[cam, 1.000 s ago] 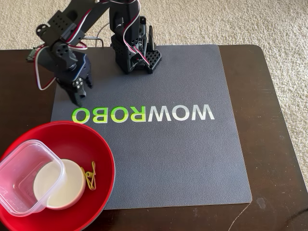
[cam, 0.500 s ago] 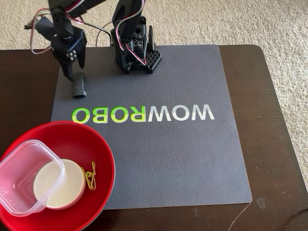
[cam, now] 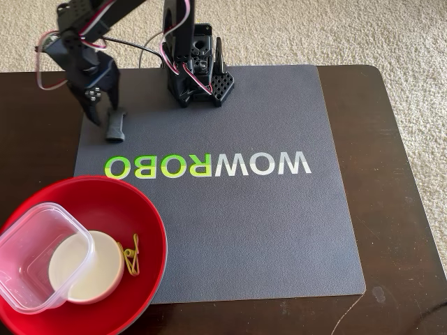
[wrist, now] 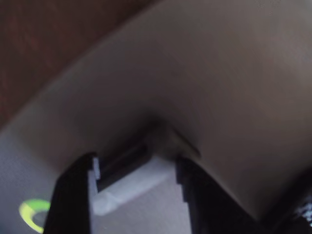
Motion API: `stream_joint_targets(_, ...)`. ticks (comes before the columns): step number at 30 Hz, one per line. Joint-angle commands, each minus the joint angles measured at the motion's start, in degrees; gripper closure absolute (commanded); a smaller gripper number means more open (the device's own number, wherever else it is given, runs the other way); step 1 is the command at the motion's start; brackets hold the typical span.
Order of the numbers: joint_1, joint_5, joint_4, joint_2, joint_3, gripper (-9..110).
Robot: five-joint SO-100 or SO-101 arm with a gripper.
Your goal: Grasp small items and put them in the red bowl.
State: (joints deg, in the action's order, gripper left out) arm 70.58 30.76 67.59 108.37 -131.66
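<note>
The red bowl [cam: 105,199] sits at the lower left of the fixed view. It holds a clear square tub [cam: 31,255], a small white bowl [cam: 87,269] and a yellow-green clothespin [cam: 131,255]. A short black ribbed bar [cam: 115,124] lies on the grey mat [cam: 244,209] above the green letters. My gripper [cam: 101,114] hangs just up and left of the bar's top end, with nothing in it. In the blurred wrist view its two black fingers [wrist: 73,195] stand apart over the mat, and the gripper [wrist: 136,195] is open.
The arm's black base [cam: 195,77] stands at the mat's top edge. The dark wooden table [cam: 391,174] ends at the right and top, with beige carpet [cam: 349,31] beyond. White and green lettering [cam: 209,165] crosses the mat.
The gripper rose from low over the bar's spot and drifted up and left. The bar, hidden under it a second ago, now lies uncovered on the mat.
</note>
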Motion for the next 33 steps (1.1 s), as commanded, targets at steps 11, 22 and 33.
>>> stream_joint_targets(11,-3.9,-1.6,-1.2,-1.5,0.1,82)
stream_joint_targets(22,-6.0,-6.8,-2.8,-10.2,3.2,101)
stream_joint_targets(33,-8.9,-5.9,-1.1,-10.8,5.6,101)
